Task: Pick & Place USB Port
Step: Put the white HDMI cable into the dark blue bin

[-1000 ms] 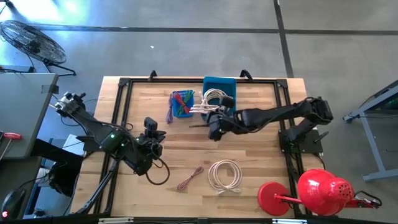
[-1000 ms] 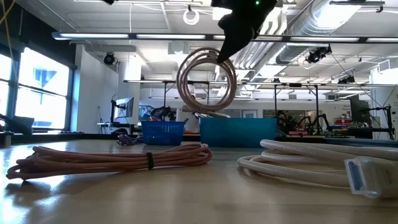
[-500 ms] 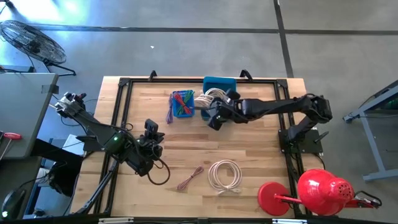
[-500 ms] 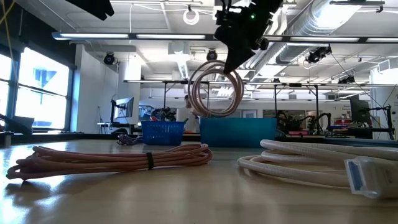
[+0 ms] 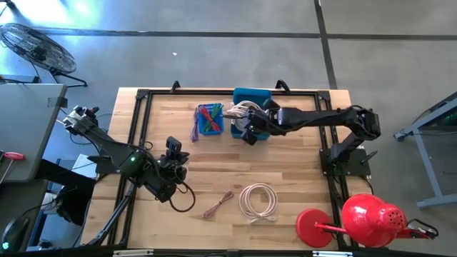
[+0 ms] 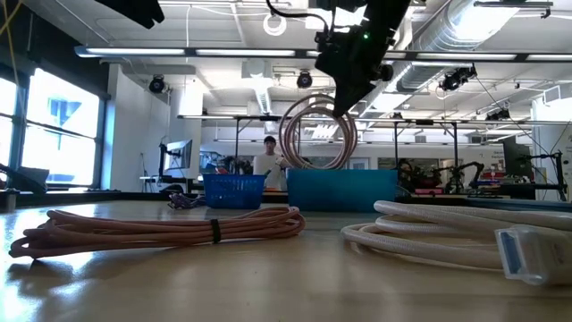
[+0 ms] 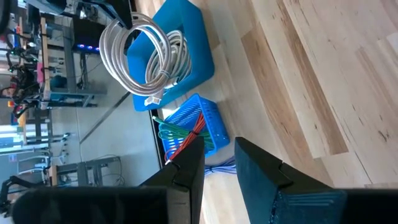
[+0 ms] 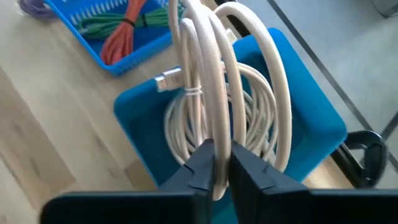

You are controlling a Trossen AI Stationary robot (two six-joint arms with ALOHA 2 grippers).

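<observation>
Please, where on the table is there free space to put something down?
Bare wood lies between the blue basket and the left pincer, and right of the white cable coil. The blue bin holds one cable coil, with room to spare.

The room is bright, with long ceiling lights (image 6: 223, 51) glowing overhead and daylight coming through the windows (image 6: 49, 134) at the side. From above, the wooden table (image 5: 300, 178) is evenly lit and the shadows on it are soft and small. In the low view the near cable plug (image 6: 527, 253) looks blurry.
</observation>
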